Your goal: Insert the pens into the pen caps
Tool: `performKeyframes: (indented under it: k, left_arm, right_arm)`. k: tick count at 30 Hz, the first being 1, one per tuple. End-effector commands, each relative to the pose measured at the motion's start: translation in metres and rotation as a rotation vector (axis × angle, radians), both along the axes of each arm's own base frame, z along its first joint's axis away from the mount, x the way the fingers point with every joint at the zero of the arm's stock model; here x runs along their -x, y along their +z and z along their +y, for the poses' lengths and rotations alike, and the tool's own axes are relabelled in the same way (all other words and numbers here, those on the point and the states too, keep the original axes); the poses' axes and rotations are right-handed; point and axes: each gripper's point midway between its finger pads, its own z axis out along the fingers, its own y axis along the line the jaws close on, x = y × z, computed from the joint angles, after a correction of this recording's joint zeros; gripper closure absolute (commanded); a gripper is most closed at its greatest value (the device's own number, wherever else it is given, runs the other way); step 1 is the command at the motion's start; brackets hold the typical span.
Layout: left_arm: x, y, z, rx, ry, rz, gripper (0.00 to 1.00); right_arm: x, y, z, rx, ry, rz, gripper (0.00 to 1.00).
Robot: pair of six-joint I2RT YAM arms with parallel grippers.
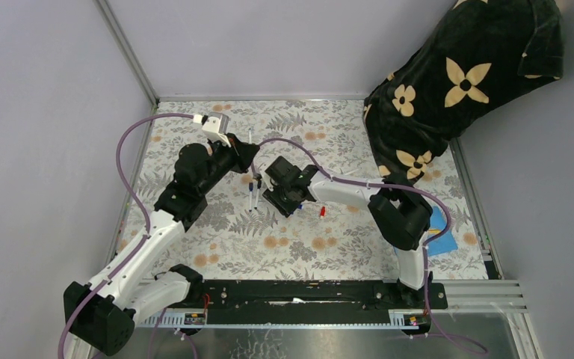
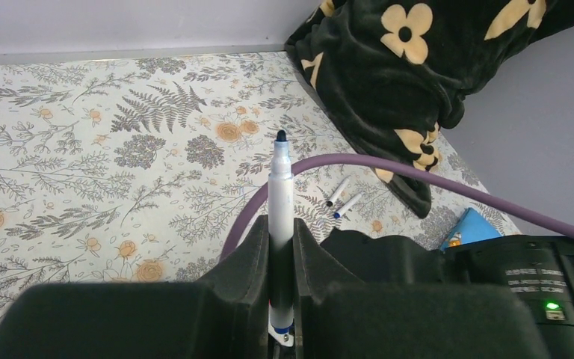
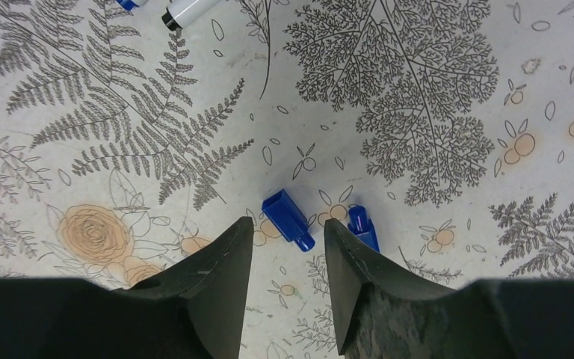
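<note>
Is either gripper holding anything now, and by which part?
Left gripper grips a white pen by its lower barrel, tip up. Right gripper holds nothing, open above a blue cap.

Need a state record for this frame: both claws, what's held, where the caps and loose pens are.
left claw: shut on a white pen, its dark tip bare and pointing out past the fingers
right claw: open, empty, hovering above the mat
blue caps: two, lying on the fern-print mat; one under the gap between the right claw's fingers, the other partly hidden by one finger
red cap: on the mat, near the right claw
loose pens: on the mat beside the right claw
held pen: not yet capped
</note>
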Motion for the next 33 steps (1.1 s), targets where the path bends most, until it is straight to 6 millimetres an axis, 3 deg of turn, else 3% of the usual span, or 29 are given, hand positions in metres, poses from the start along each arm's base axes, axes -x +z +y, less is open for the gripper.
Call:
performKeyframes:
  k: [1,16,33]
  left_arm:
    - [-0.001,0.013,0.005,0.004,0.02,-0.059,1.0]
    - [0.0,0.015,0.008,0.005,0.03,-0.068,1.0]
    - [-0.001,0.014,0.007,0.002,0.03,-0.064,1.0]
  right_arm:
    - [-0.007,0.005,0.008,0.019,0.095,-0.023,0.52]
    - [0.006,-0.025,0.005,0.071,0.141,0.07,0.57]
    - [0.012,-0.032,-0.014,0.13,0.099,0.082,0.79]
